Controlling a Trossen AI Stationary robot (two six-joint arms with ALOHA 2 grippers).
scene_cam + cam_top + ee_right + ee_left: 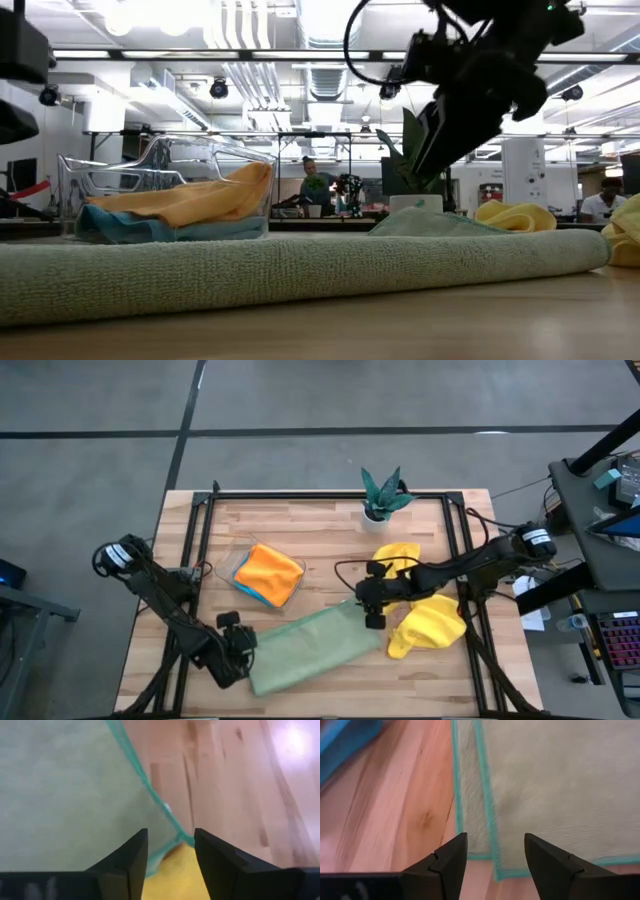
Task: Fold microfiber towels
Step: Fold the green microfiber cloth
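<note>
The pale green towel (310, 645) lies folded in a long band on the table's near middle; it also shows in the low view (300, 270). My left gripper (240, 650) is open over its left-end corner (490, 860), where two teal-edged layers show. My right gripper (372, 612) is open above its right far corner (175, 832), clear of the cloth in the low view (440, 130). The orange towel (272, 572) lies on the bright blue one (250, 595) in the clear tray (237, 560). Two yellow towels (397, 553) (432, 625) lie crumpled at the right.
The teal-leaved plant in a white pot (383, 495) stands at the far edge's middle. A black frame rail (330, 493) runs round the table. The nearer yellow towel lies just beyond the green towel's right end (170, 870). Bare wood shows at the far left and near right.
</note>
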